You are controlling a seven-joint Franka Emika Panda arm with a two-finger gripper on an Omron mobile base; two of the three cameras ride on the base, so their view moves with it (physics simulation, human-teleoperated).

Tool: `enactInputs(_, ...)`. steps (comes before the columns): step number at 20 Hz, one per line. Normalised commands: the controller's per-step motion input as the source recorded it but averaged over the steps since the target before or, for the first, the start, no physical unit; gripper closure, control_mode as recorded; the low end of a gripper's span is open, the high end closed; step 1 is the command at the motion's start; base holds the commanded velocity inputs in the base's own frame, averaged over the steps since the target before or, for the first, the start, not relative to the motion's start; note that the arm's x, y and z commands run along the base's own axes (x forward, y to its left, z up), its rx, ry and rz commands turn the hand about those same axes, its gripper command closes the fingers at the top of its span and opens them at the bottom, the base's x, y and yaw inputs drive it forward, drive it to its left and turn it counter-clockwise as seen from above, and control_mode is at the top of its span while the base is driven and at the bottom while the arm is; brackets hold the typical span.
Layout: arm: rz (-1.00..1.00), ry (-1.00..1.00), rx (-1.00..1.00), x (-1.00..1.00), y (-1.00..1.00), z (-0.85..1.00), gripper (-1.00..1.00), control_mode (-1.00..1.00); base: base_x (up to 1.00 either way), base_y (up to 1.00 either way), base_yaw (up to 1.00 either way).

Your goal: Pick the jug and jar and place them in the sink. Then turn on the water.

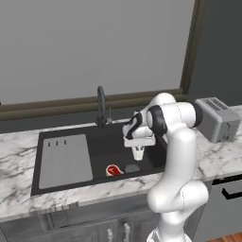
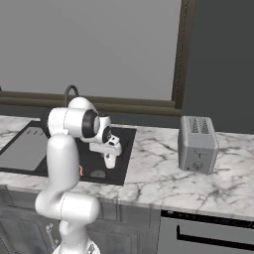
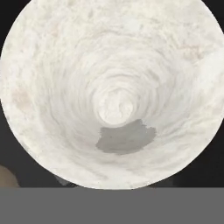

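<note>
Left base view: hand [image 1: 138, 150] clamped shut on the jug [image 1: 138, 153], which hangs upright under it above the right half of the sink [image 1: 101, 151], not touching the basin floor. Below it on the floor, a red item [image 1: 113, 170] at 7 o'clock from the jug and a grey disc [image 1: 132, 168], maybe the drain. Faucet [image 1: 101, 106] at 11 o'clock, grey drainboard [image 1: 64, 159] at 9, toaster [image 1: 218, 119] on the marble tabletop [image 1: 19, 160] at 2. Right base view: the arm blocks most of the sink; jug [image 2: 110, 160] shows below the hand [image 2: 110, 158], toaster [image 2: 198, 144] well apart at 3. Hand view: straight down the jug's cream interior [image 3: 113, 92], rim near the frame edges, grey patch at 6 o'clock of its bottom.
</note>
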Motion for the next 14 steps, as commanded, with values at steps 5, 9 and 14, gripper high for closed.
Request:
enactInputs(5, 0.01, 0.0, 0.0, 0.33, 0.2, -0.67, 1.0, -1.0, 0.0, 0.0, 0.0)
enactInputs(9, 0.05, 0.03, 0.0, 0.07, 0.0, -0.29, 1.0, -1.0, 0.0, 0.0, 0.0)
enactInputs(14, 0.06, 0.02, 0.0, 0.0, 0.0, -0.03, 1.0, -1.0, 0.0, 0.0, 0.0)
